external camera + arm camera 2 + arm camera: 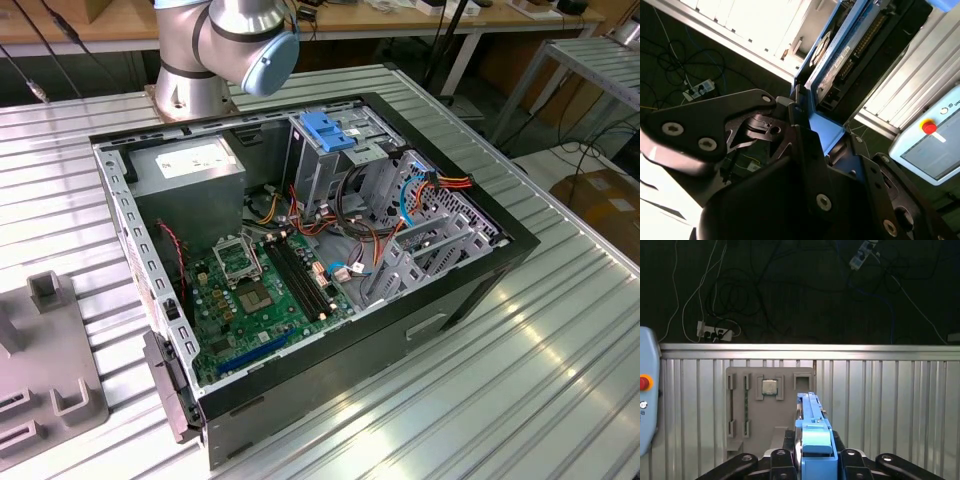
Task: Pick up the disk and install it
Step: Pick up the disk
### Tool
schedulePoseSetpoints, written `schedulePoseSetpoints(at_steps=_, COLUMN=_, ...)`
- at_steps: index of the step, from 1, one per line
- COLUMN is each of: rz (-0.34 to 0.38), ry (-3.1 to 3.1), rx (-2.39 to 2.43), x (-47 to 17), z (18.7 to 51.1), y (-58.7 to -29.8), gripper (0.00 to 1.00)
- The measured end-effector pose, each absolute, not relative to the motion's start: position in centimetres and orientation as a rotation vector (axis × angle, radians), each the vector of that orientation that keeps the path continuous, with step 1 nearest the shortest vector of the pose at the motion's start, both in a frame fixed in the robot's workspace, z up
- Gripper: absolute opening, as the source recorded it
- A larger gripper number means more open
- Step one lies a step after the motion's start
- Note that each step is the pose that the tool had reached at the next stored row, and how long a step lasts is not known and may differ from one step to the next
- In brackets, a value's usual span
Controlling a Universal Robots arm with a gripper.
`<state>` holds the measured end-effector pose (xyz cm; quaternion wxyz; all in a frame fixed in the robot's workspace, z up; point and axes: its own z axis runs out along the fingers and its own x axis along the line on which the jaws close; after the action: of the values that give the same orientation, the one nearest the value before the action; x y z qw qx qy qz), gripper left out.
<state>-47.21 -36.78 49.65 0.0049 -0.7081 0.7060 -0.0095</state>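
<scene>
Above the ribbed table (pixel 890 405), fingers (pixel 783 461) pinch the disk (pixel 812 422) edge-on, long axis pointing outward.

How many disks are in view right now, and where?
1. The disk sits clamped in the gripper's jaws in both wrist views. The drive cage in the exterior view may hide others.

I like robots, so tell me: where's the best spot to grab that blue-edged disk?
Probably at one end, fingers pinching its two broad flat faces, coming in edge-on. The disk is thin and flat, and the gripper holds it just so.
</scene>
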Motion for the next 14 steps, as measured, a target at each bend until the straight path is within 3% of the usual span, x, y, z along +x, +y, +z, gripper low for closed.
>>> schedulePoseSetpoints(at_steps=14, rz=-0.03, ry=2.211, rx=-2.218, x=-45.2, z=49.6, y=-36.8, gripper=0.37)
